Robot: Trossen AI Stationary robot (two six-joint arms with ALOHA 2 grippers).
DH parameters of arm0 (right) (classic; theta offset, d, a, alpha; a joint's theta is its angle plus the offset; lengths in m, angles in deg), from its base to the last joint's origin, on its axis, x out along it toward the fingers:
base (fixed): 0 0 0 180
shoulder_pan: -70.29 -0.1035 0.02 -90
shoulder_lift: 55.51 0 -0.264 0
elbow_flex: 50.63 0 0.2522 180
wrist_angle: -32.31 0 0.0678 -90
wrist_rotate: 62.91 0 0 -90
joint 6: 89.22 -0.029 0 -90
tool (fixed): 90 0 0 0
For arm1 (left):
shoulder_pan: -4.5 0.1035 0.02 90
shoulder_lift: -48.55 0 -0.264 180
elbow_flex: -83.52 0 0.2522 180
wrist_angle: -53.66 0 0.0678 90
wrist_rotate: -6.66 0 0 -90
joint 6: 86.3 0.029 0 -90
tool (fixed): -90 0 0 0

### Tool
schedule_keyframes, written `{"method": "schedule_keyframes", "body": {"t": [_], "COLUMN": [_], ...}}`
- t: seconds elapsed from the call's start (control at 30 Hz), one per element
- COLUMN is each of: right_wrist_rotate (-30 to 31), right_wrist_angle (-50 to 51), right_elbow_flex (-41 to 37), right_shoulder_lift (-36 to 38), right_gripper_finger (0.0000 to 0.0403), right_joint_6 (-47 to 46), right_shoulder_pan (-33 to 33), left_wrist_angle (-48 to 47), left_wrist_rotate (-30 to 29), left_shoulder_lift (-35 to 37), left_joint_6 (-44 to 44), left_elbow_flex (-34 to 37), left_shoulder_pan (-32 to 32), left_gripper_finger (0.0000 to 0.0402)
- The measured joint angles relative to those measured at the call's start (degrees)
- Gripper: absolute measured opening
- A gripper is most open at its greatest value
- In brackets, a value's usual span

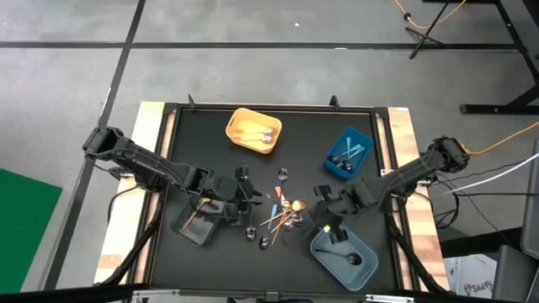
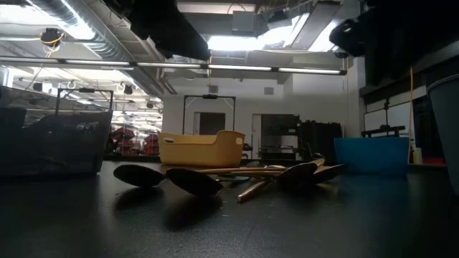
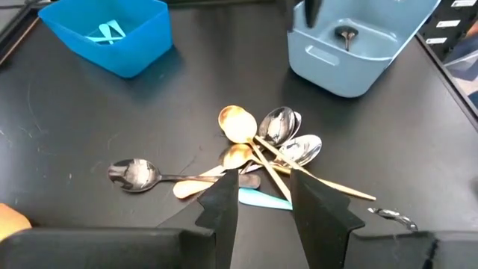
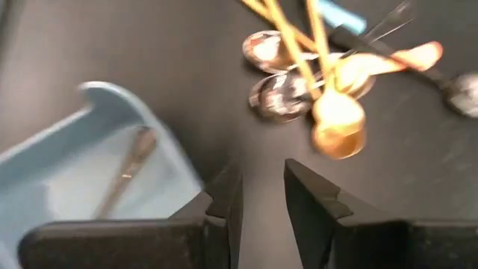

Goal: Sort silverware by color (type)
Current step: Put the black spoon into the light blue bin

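Left tool (image 3: pixel 258 196) seen open and empty above the black table (image 1: pixel 202 143), right tool (image 4: pixel 260 196) parted, nothing gripped, thin glossy silverware (image 1: pixel 282 212) heaped at lower centre, grey-blue bin (image 1: pixel 364 268) at lower right, yellow bin (image 1: pixel 238 118) placed beyond.

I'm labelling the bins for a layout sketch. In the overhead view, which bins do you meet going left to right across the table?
Clear bin → yellow bin → grey-blue bin, with the blue bin above it at about the same place across.
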Motion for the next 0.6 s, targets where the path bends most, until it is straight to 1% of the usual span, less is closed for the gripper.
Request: {"method": "schedule_keyframes", "body": {"t": [0.1, 0.3, 0.47, 0.6], "right_wrist_rotate": [0.08, 2.27, 1.92, 0.31], "right_wrist_angle": [-1.83, -8.46, -12.93, -15.02], "right_elbow_flex": [0.00, -0.02, -0.02, -0.02], "right_shoulder_lift": [0.00, 0.00, -0.02, -0.37], "right_gripper_finger": [0.0090, 0.0090, 0.0090, 0.0090], "right_joint_6": [6.05, 16.61, 26.25, 31.04], "right_shoulder_pan": [3.39, 10.06, 15.27, 19.32], "left_wrist_angle": [-0.01, -0.02, 0.00, 0.00], "left_wrist_rotate": [0.00, 0.00, -0.02, -0.02], "left_shoulder_lift": [0.00, 0.00, 0.00, 0.00], "left_joint_6": [0.02, 0.04, 0.04, 0.04], "left_elbow_flex": [0.00, 0.00, 0.00, 0.00], "left_shoulder_pan": [0.00, 0.00, 0.00, 0.00], "left_gripper_finger": [0.0116, 0.0116, 0.0116, 0.0116]}}
